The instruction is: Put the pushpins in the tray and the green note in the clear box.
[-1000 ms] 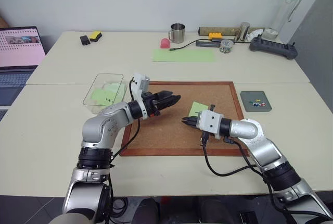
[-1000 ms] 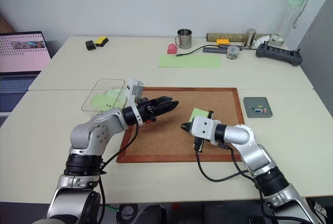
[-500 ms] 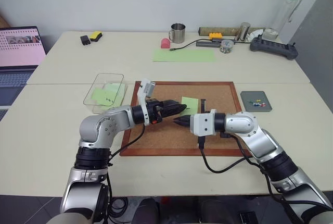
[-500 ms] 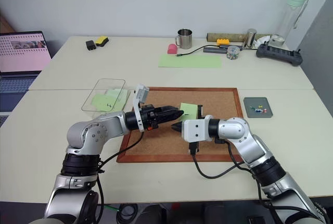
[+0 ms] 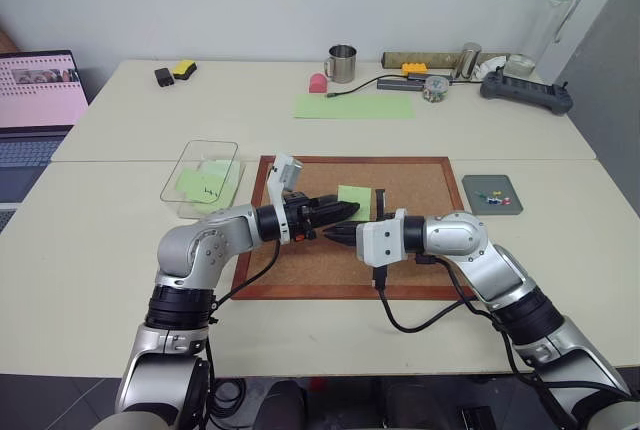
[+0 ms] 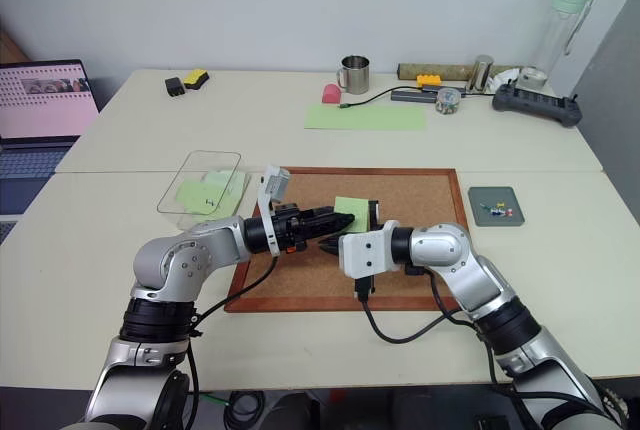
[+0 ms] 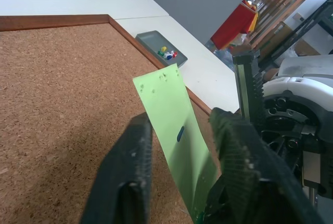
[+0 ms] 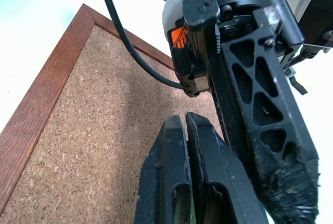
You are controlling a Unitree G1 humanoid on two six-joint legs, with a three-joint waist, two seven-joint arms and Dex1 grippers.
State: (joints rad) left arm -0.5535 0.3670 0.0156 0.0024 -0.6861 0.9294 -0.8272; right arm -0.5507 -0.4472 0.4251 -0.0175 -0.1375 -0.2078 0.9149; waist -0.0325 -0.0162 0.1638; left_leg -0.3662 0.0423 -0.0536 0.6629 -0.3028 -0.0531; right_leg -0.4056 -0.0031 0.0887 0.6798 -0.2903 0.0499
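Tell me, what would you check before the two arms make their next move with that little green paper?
1. Right gripper shut on the small square light-green paper note: ok.
2. Note standing between the left gripper's black fingers: ok.
3. Left fingers pressed onto the note: not ok, gaps show on both sides.
4. Shallow transparent plastic box open on top to take the note: ok.
5. Coloured pushpins lying in the small dark-grey tray: ok.

An office: pale desks [image 5: 120, 250], a laptop [image 5: 35, 100], a corkboard [image 5: 420, 175].
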